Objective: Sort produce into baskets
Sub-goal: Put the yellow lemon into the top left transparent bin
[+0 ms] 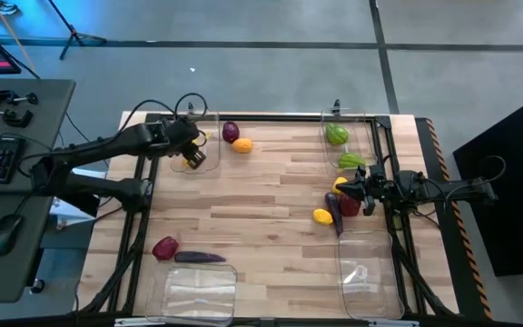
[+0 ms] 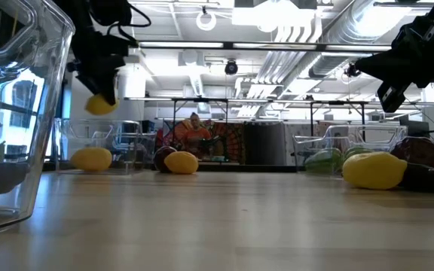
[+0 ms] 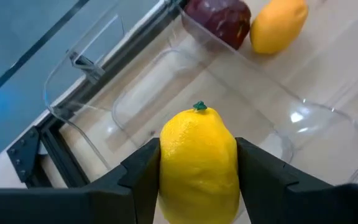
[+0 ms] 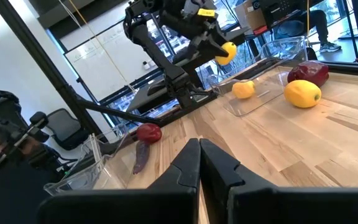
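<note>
My left gripper (image 3: 199, 155) is shut on a yellow lemon (image 3: 199, 165) and hangs over the clear far-left basket (image 1: 209, 120). The lemon also shows in the high view (image 1: 189, 164) and the low view (image 2: 101, 104). Another yellow piece (image 4: 243, 89) lies in that basket. A dark red piece (image 1: 231, 132) and an orange one (image 1: 242, 144) lie on the table beside it. My right gripper (image 4: 199, 149) is shut and empty, and it hovers near a cluster of produce (image 1: 334, 209) at the right. My left gripper pinches the lemon's two long sides (image 3: 166, 168) between its two fingers. The lemon's green-tipped end (image 3: 199, 107) points away from the wrist, past the fingertips. The fingers slant down from above. The lemon is lifted clear, above the basket's floor.
Green pieces (image 1: 337, 134) lie in the far-right basket (image 1: 370, 123). The near-left basket (image 1: 193, 291) and near-right basket (image 1: 366, 272) stand at the front. A dark red lump (image 1: 165, 246) and a long purple piece (image 1: 200, 258) lie at the near left. Bare table lies in the middle.
</note>
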